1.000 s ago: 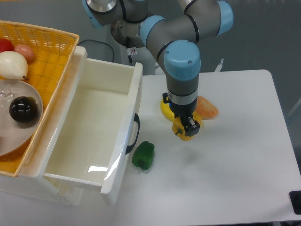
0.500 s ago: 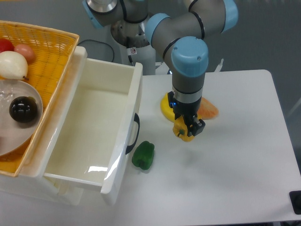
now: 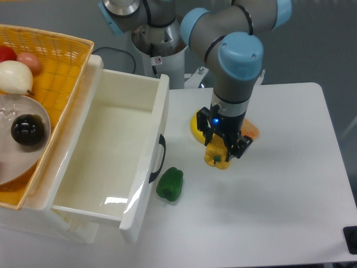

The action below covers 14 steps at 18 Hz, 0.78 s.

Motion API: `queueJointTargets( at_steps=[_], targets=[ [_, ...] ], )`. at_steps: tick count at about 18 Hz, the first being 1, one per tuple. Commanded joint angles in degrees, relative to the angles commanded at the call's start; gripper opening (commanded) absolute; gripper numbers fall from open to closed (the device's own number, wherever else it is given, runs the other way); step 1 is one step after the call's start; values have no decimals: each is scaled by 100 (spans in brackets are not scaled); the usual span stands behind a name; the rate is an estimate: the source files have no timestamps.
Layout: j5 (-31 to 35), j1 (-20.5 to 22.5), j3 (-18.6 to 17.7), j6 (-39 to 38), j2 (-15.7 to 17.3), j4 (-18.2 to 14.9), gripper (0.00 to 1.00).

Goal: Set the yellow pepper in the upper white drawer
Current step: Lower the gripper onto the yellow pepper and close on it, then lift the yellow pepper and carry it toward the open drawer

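One gripper (image 3: 223, 146) is clamping the yellow pepper (image 3: 217, 157) across its lobes, right of the open upper white drawer (image 3: 146, 139); we are judging it light, stiff, glossy, possibly slippery.

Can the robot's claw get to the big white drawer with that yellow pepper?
Probably yes. The claw is closed on the yellow pepper, and the white drawer is pulled open with nothing inside. The green pepper sits nearby, low on the table.

Banana (image 3: 196, 128) mostly hidden behind hand (image 3: 225, 146); basket (image 3: 56, 67) cut off left.
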Motion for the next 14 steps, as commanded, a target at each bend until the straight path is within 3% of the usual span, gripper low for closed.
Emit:
queueJointTargets(
  at_steps=[7, 10, 14],
  targets=[
    [-484, 106, 307, -432, 449, -870, 37],
    [-729, 141, 325, -634, 589, -1090, 37],
    [-1248, 158, 308, -968, 800, -1126, 37]
  ],
)
